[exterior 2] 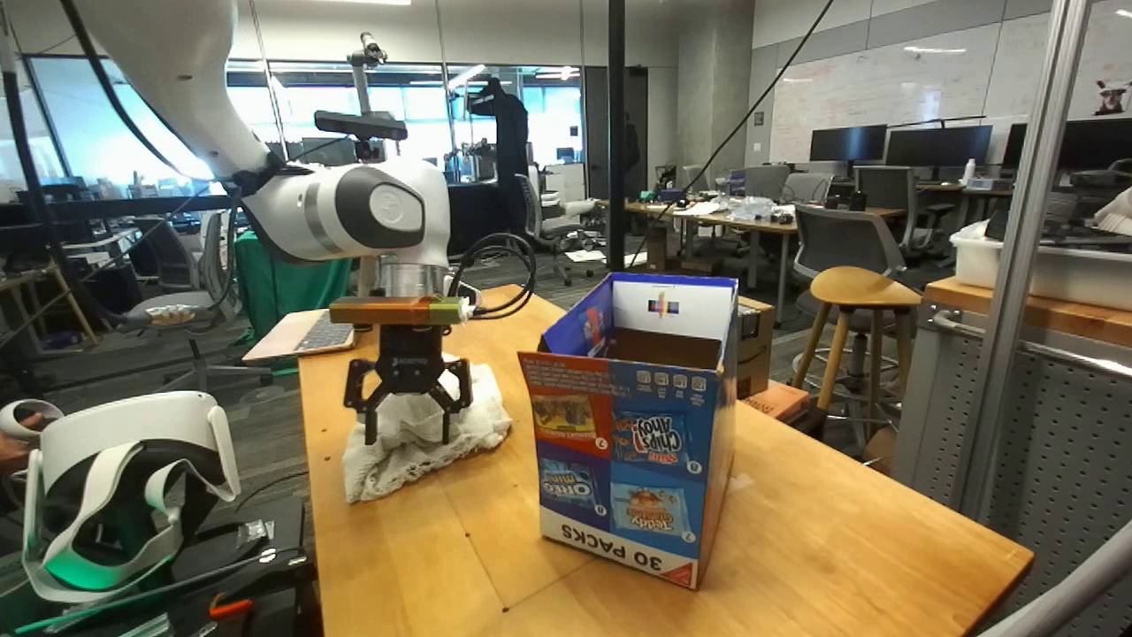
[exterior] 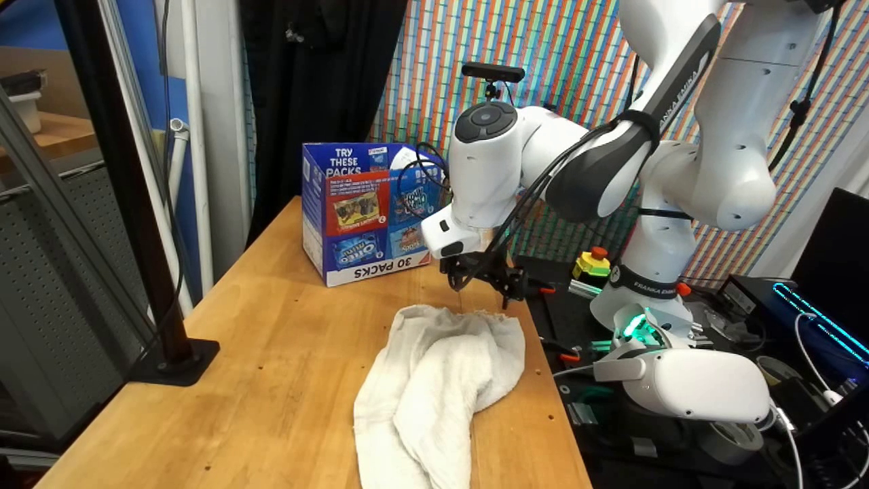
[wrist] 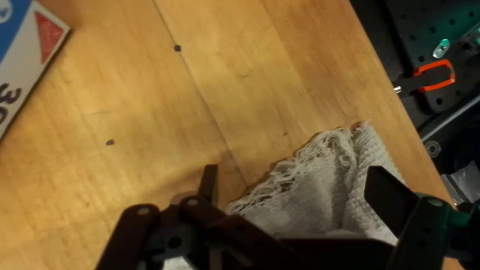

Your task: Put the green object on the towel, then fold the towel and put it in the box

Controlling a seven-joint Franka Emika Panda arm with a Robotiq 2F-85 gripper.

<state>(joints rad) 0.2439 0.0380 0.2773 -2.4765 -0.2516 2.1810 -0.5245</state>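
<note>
The white towel [exterior: 441,380] lies bunched and creased on the wooden table, its fringed end toward the box. It also shows in an exterior view [exterior 2: 389,464] and in the wrist view [wrist: 300,210]. The blue snack box [exterior: 366,224] stands open-topped beside it; it also shows in an exterior view [exterior 2: 632,460] and partly in the wrist view [wrist: 22,48]. My gripper [exterior 2: 409,433] is open and empty, pointing down near the towel's fringed end. In the wrist view, the gripper [wrist: 292,176] has one finger over bare wood and one over the towel. The green object is not visible on the table.
A white headset [exterior: 706,387] and tools lie on the black surface beyond the table edge. A black pole base [exterior: 176,360] stands at the table's far edge from the robot. A laptop [exterior 2: 318,332] lies at one table end.
</note>
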